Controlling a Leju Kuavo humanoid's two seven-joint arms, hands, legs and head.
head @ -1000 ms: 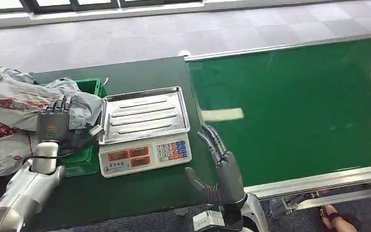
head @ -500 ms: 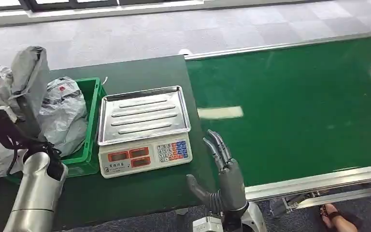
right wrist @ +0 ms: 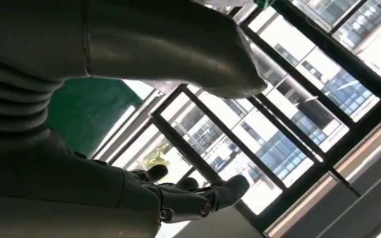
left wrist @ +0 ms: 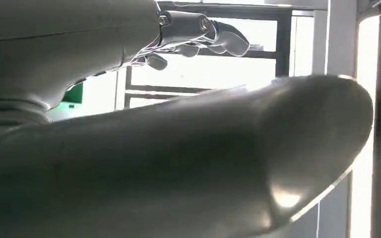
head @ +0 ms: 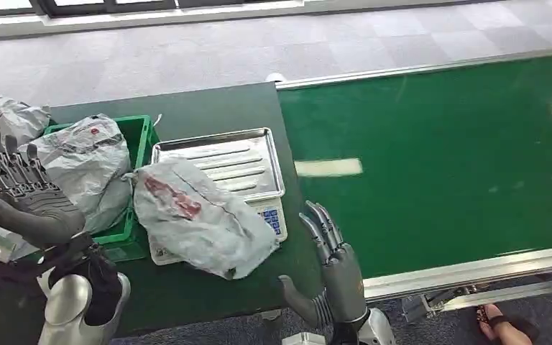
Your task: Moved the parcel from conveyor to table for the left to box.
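From my head view I see the grey parcel (head: 200, 218) lying across the front of the scale (head: 219, 167), covering most of its keypad and spilling onto the dark table (head: 208, 104), just beside the green bin (head: 138, 136) packed with other bags (head: 86, 162). My left hand (head: 25, 198) is raised palm-up with fingers spread, holding nothing. My right hand (head: 330, 262) hovers at the table's edge by the conveyor (head: 438, 158), fingers extended and apparently empty, though its palm faces away.
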